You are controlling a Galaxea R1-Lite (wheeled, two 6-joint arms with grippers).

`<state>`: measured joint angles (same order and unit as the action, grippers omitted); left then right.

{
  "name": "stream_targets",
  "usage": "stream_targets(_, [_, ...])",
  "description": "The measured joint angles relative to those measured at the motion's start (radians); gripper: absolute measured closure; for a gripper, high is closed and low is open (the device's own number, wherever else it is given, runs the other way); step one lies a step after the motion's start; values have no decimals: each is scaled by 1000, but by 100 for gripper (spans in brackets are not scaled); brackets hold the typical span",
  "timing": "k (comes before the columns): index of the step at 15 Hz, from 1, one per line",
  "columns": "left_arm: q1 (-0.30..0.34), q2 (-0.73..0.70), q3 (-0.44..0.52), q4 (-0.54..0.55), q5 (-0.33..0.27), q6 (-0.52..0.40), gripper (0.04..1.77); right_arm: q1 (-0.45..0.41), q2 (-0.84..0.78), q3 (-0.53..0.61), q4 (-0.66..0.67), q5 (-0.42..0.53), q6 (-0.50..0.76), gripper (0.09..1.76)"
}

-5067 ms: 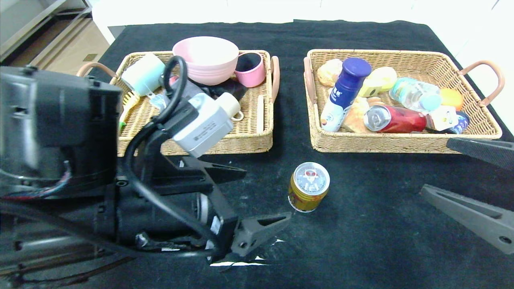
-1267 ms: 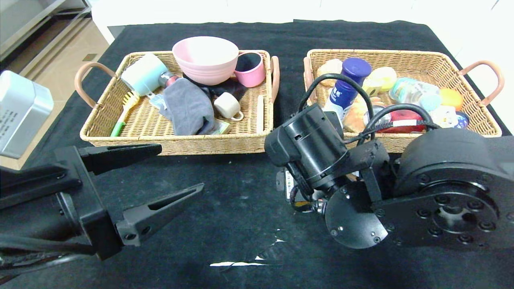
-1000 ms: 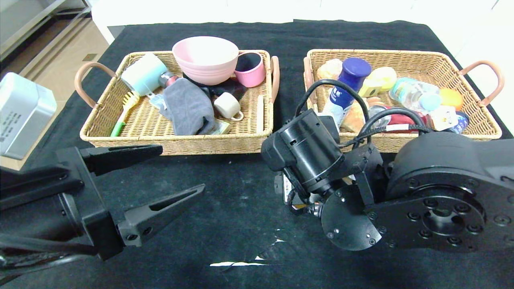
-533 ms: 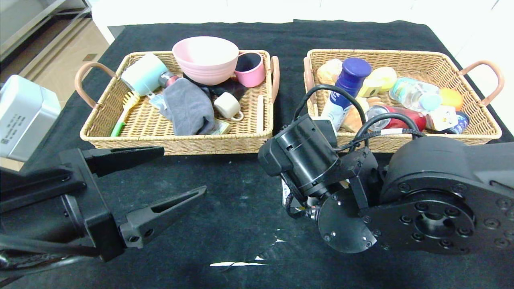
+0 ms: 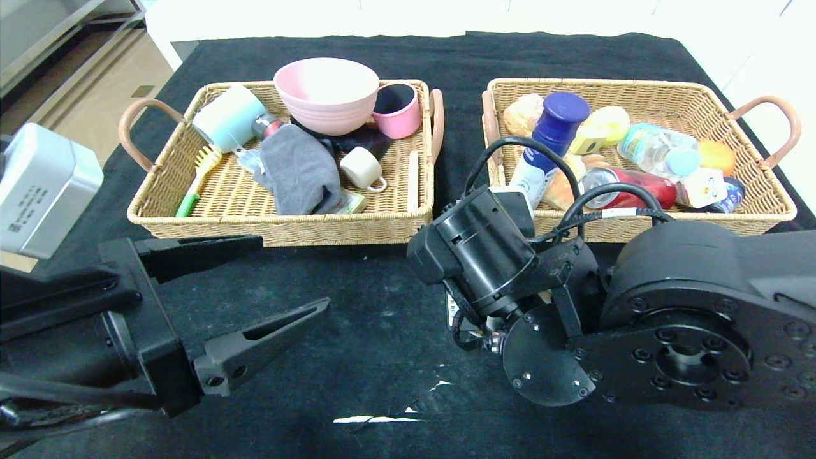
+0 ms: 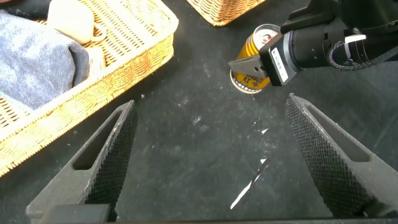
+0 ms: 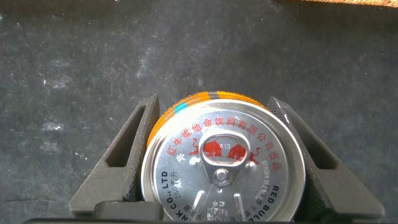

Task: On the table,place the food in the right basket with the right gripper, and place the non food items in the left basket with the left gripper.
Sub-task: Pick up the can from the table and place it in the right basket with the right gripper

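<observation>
Gripping the gold-red drink can (image 7: pixel 219 163) from both sides, the right gripper (image 7: pixel 217 155) has its two black fingers (image 7: pixel 127 158) pressed against the can's wall, as its wrist view shows. The can stands upright on the black cloth-covered table (image 5: pixel 382 293), in front of the gap between the two baskets; the left wrist view shows it (image 6: pixel 255 62) on the cloth with the right gripper (image 6: pixel 252 64) around it. In the head view the right arm's black wrist hides the can.

The left gripper (image 5: pixel 255 280) hovers over the table's near left part, its black fingers (image 6: pixel 102 158) spread wide and holding nothing.

Behind, the left tan wicker basket (image 5: pixel 280 226) holds a pink bowl (image 5: pixel 326 92), cups and a folded dark grey towel (image 5: pixel 298 169). The right tan wicker basket (image 5: pixel 637 86) holds a blue-capped white bottle (image 5: pixel 545 146), a clear water bottle (image 5: pixel 656 153), a red can (image 5: pixel 631 185) and bread.
</observation>
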<state>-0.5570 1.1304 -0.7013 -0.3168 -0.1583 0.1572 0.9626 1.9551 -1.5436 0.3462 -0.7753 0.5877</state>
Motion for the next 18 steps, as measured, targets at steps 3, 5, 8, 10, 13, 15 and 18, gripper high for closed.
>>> stream_targets(3, [1,4,1,-1,1,0,9,3,-3,2,1,0,0,63])
stream_targets(5, [1,5,1,-1,1,0,9,8,-20,4,7,3,1,63])
stream_targets(8, [2,10,1,-1,1,0,9,13,-85,20,10,1,-3,63])
stream_targets(10, [2,14,3,-1,1,0,9,13,-139,45,31,-4,-4,63])
stream_targets(13, [1,24,4,-1,1,0,9,-7,-224,86,40,-11,-25,63])
stream_targets(15, [0,32,7,-1,1,0,9,-29,-280,98,40,-11,-62,63])
stream_targets(18, [-1,41,10,-3,0,0,9,-88,-343,101,30,-16,-118,63])
